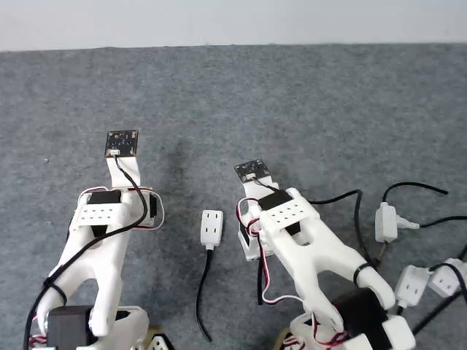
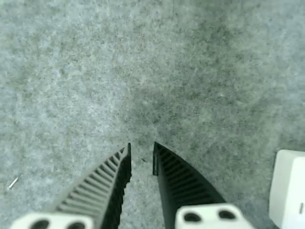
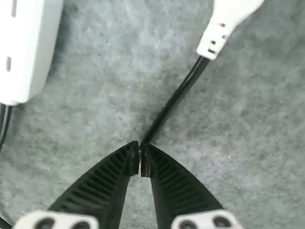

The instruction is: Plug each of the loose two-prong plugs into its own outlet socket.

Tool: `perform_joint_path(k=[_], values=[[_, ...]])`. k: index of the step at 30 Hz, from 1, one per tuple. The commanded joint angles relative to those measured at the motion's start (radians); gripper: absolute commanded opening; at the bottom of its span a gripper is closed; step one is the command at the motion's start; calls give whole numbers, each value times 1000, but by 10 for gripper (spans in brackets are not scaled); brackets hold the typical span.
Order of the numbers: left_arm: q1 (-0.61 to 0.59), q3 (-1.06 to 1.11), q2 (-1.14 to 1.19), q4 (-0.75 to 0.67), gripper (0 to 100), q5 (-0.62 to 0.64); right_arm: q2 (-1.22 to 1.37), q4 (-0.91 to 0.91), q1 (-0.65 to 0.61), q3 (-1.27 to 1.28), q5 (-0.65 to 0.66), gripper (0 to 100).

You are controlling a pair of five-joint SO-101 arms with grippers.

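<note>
High view gives you the layout. At the left, the left arm (image 1: pixel 98 248) stands over bare worktop (image 1: pixel 328 95). Its left jaws are parted by a narrow gap, with nothing between them.

Just right of that arm lies the white outlet strip (image 1: pixel 211 227), between the two arms. Its long axis runs near to far, and its lead (image 1: pixel 203 292) trails toward the near edge.

Right of the strip is the right arm (image 1: pixel 314 248), and its right jaws are closed tip to tip. The black cord (image 3: pixel 174 102) of a white plug (image 3: pixel 224 21) runs straight up to those tips. You can't tell whether it is pinched there or merely passes beneath. The plug lies just beyond the tips, with its body in line with its cord.

More white outlet blocks sit farther right, beside the right arm. I'd judge the right arm is the nearer one for the loose plug. You would have to carry that plug leftward to reach the strip.
</note>
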Motion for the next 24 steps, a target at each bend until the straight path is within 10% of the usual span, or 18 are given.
perform_joint_path(k=[1, 24], values=[[-9, -39, -3, -17, 73, -5, 21, -15, -1, -12, -20, 58], [-6, -38, -3, -17, 73, -5, 139, 1, -45, -57, 0, 17]])
